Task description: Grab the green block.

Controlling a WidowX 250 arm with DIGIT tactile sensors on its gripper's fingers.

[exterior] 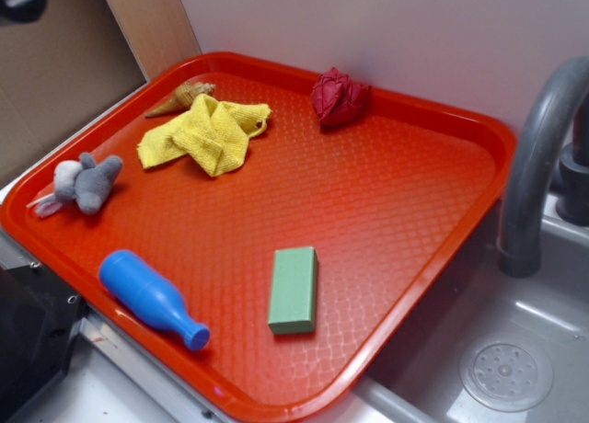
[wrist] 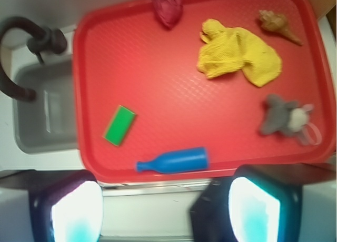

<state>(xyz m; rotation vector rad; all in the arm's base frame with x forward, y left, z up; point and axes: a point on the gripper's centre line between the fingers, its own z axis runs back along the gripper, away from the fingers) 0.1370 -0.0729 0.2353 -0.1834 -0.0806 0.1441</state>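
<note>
- Your claw (wrist: 166, 210) shows clearly only in the wrist view, its two fingers (wrist: 68, 210) spread wide with nothing between them — it hangs off the tray's near edge, above the counter (wrist: 152, 205).
- You find the green block (exterior: 294, 290) lying flat on the red tray (exterior: 386, 202), near the front edge and toward the sink (exterior: 497, 368) side.
- The blue toy bottle (exterior: 152, 298) lies on its side just beside the block, along the same front edge — the two are apart.
- A grey plush mouse (exterior: 81, 184) sits at the left edge.
- A yellow cloth (exterior: 207, 133) and a shell-like cone (exterior: 181, 97) lie toward the far left corner.
- A crumpled dark red object (exterior: 339, 98) rests at the far edge.
</note>
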